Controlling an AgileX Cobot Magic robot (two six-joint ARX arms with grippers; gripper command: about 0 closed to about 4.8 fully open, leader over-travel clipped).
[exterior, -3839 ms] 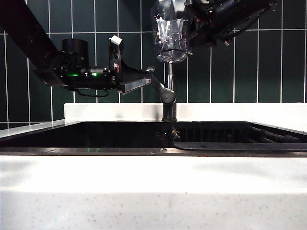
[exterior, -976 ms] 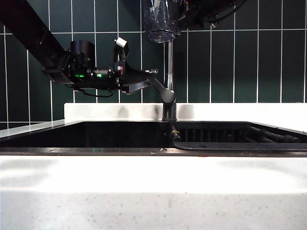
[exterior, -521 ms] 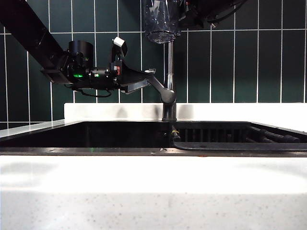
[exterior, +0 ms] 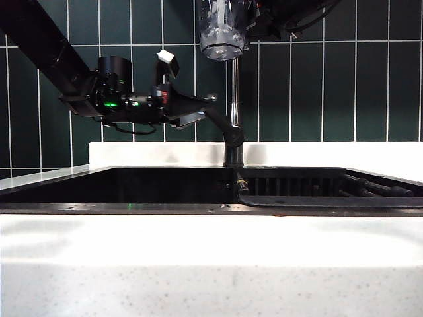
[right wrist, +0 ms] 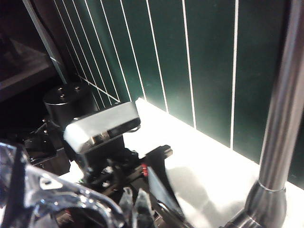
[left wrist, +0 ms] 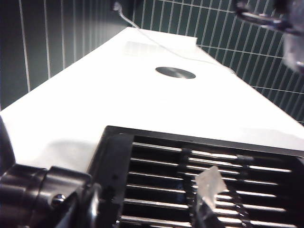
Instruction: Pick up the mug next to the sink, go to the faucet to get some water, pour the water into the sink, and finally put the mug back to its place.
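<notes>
The clear faceted mug (exterior: 223, 30) hangs at the top edge of the exterior view, in front of the faucet (exterior: 232, 99) pipe's upper end. My right gripper (exterior: 253, 21) is shut on the mug's wall. In the right wrist view its fingertips (right wrist: 135, 204) sit pressed together beside the glass rim (right wrist: 52, 192), with the pipe (right wrist: 280, 104) close by. My left gripper (exterior: 197, 109) is at the faucet's lever (exterior: 218, 122), which lies between the open fingers. In the left wrist view one clear pad (left wrist: 209, 183) shows over the sink's rack. The sink (exterior: 132, 208) lies below.
The white speckled counter (exterior: 211, 264) runs along the front and behind the basin. A ribbed dark rack (left wrist: 190, 166) fills the sink's right part. A round dark disc (left wrist: 175, 72) lies on the counter beyond it. The dark tiled wall (exterior: 330, 86) stands close behind both arms.
The mug has gone up and left since the oldest frame and has held still over the last second. My left gripper has turned slightly at the lever, which now looks darker and lower.
</notes>
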